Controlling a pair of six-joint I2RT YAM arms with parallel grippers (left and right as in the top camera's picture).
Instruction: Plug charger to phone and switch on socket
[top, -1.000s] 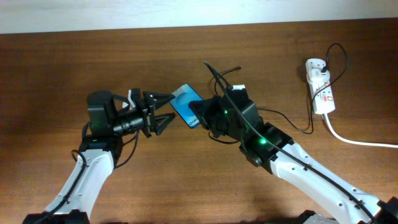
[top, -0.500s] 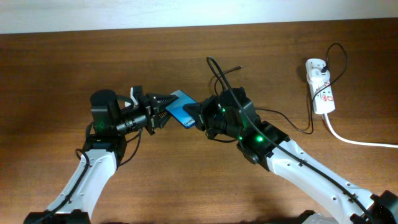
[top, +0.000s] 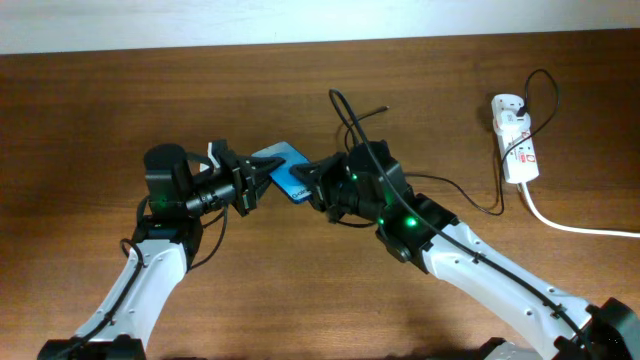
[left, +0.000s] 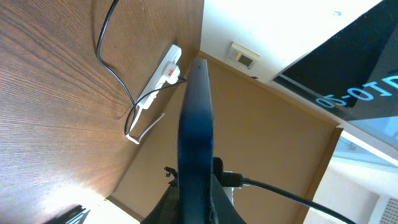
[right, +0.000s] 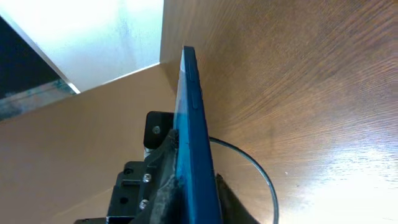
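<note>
The phone (top: 281, 169), blue screen up, hangs above the table between both grippers. My left gripper (top: 255, 184) is shut on its left end. In the left wrist view the phone (left: 196, 118) runs edge-on out of the left gripper (left: 196, 210). My right gripper (top: 310, 181) is at the phone's right end. In the right wrist view the phone (right: 191, 118) sits edge-on in the right gripper (right: 196, 198), both fingers close against its faces. The charger (top: 352, 118), a thin black cable, loops behind the right gripper and trails over to the socket (top: 517, 139) at the far right.
A thick white cord (top: 575, 226) leaves the socket toward the right edge. In the left wrist view the socket (left: 163, 62) and the black cable (left: 115, 70) lie far off on the wood. A pale wall borders the table's back edge.
My left gripper has shut on the phone's left end. The phone and right gripper have shifted slightly left.
</note>
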